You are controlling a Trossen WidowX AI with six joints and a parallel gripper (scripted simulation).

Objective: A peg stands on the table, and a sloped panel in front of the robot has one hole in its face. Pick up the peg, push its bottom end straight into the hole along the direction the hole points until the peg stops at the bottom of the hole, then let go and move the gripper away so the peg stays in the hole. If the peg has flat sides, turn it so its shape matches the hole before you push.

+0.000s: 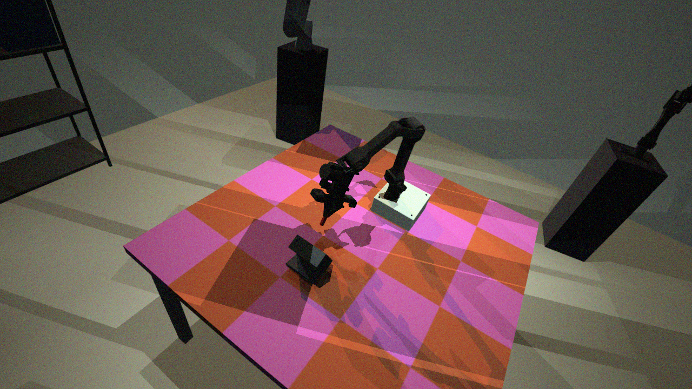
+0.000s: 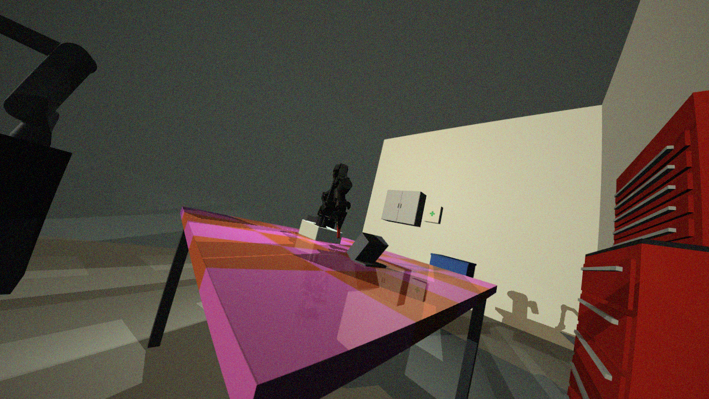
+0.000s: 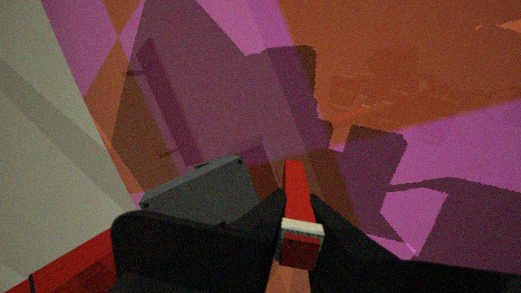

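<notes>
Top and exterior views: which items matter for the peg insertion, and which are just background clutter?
In play:
- red peg, clamped in the claw, off the table
- sloped panel, not yet reached
- checkered table

Background:
- red tool chest
- wall cabinet
- blue bin
- shelf rack
- two black pedestals

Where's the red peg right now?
The red peg is clamped in the gripper, held above the table, short of the sloped panel.
</notes>
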